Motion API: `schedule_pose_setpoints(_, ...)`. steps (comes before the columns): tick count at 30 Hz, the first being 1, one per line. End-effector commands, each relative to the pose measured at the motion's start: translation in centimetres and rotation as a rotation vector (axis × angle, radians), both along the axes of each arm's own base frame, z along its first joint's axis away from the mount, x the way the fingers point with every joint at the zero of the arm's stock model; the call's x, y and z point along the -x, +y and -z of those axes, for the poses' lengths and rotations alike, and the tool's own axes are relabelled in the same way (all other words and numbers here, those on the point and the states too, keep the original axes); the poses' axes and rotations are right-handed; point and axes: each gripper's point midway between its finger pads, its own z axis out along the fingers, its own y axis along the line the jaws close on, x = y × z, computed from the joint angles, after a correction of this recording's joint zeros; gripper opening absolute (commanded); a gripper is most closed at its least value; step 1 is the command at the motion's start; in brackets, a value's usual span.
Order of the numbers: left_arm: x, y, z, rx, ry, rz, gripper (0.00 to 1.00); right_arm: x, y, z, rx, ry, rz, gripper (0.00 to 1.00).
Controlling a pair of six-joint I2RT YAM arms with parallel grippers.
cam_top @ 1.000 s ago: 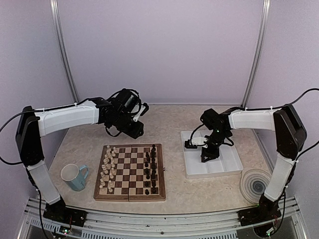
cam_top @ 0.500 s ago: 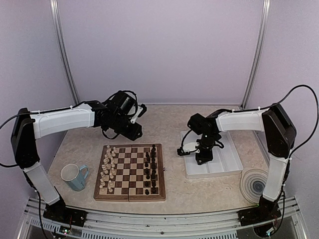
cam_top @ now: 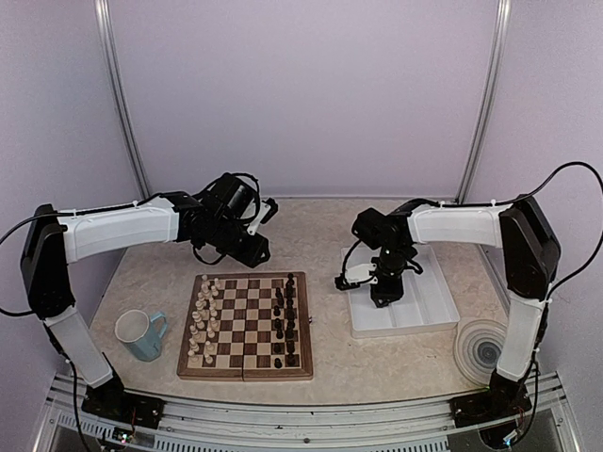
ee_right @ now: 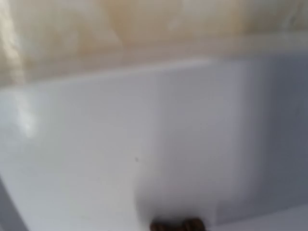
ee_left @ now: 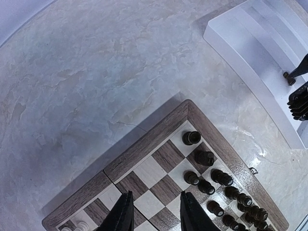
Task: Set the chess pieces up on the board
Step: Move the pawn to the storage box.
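Two files of dark chess pieces (cam_top: 285, 318) along the right side of the board (cam_top: 245, 325), white pieces (cam_top: 203, 320) facing them on the left. Close to finished, judging by the filled rows.

Right gripper (cam_top: 382, 292) lowered into the white tray (cam_top: 429, 306), just right of the board, presumably to fetch a straggler. From the right wrist, a blurred dark-brown lump (ee_right: 175, 224) low against the tray floor, probably one more piece. Cannot tell whether clamped on it or merely poised over it: fingers hidden in that view and too small from above.

Left gripper (ee_left: 156, 198) parked over the far edge of the board, fingers apart, nothing between. Likely held high and to the far side so as to leave the right-hand files reachable.

Blue mug (cam_top: 141, 334) at the near left of the board, apart from the work.

Worth minding: closely packed pieces, easy to topple when setting another down among them.
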Motion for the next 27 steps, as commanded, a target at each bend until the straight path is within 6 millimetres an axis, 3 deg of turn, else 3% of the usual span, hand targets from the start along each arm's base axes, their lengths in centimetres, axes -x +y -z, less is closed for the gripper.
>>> schedule_pose_setpoints(1,0.1,0.0,-0.7,0.026,-0.017,0.011,0.34,0.2,-1.8,1.2,0.120,0.004,-0.024,0.40)
schedule_pose_setpoints(11,0.2,-0.1,-0.1,0.017,-0.005,0.016,0.35,-0.7,-2.7,2.8,0.231,0.026,-0.048,0.42)
schedule_pose_setpoints(15,0.6,-0.3,0.0,0.027,0.007,0.032,0.34,-0.7,-2.7,3.2,0.256,0.055,-0.067,0.34)
schedule_pose_setpoints(20,0.7,-0.3,0.1,0.023,0.013,0.039,0.34,-0.8,-0.7,2.1,0.182,0.032,-0.097,0.29)
schedule_pose_setpoints(27,0.8,-0.4,0.7,0.019,0.030,0.045,0.34,0.7,3.2,0.2,0.013,-0.007,-0.217,0.27)
